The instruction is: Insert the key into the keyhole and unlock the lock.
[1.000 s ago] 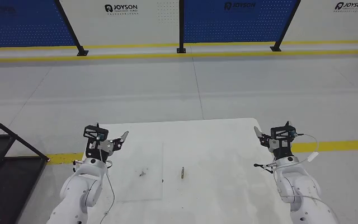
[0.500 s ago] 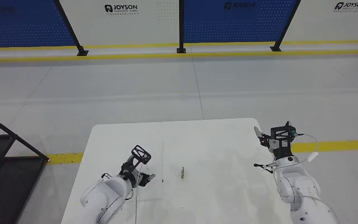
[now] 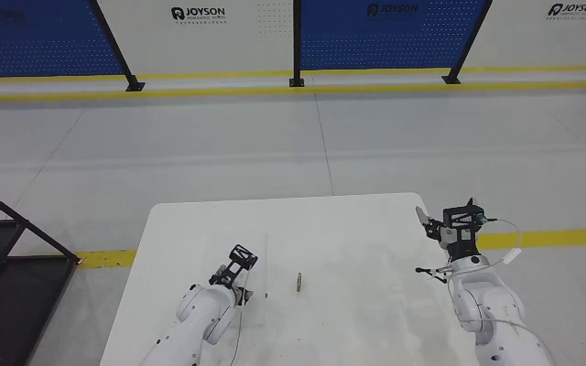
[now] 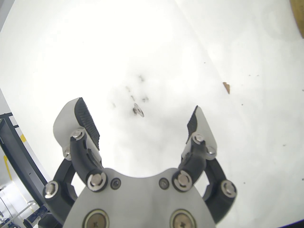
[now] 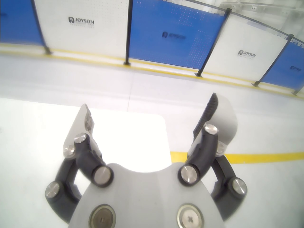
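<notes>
We see the left claw (image 4: pixel 137 106) held low over the flat white bench (image 3: pixel 366 229). Its two ribbed black pads (image 4: pixel 86 119) are spread wide, with nothing gripped between them. On the bench just ahead of that gap lies the small grey metal key (image 4: pixel 139 112), flat and touched by neither pad. Glare washes it out, so we cannot tell which way its blade points. A few faint grey smudges (image 4: pixel 142 78) mark the bench just beyond the key. From above, the left arm is over the near-left part of the bench. The small brass-toned lock (image 3: pixel 298 282) sits by itself near the middle of the bench, to the right of the left claw and apart from it. A thin straight seam (image 3: pixel 266 247) runs across the bench between the claw and the lock, with a tiny brown chip (image 4: pixel 226 87) lying on it. The right claw (image 5: pixel 148 102) is by the bench's far right corner, well apart from both lock and key, and its pads are also spread and hold nothing.
</notes>
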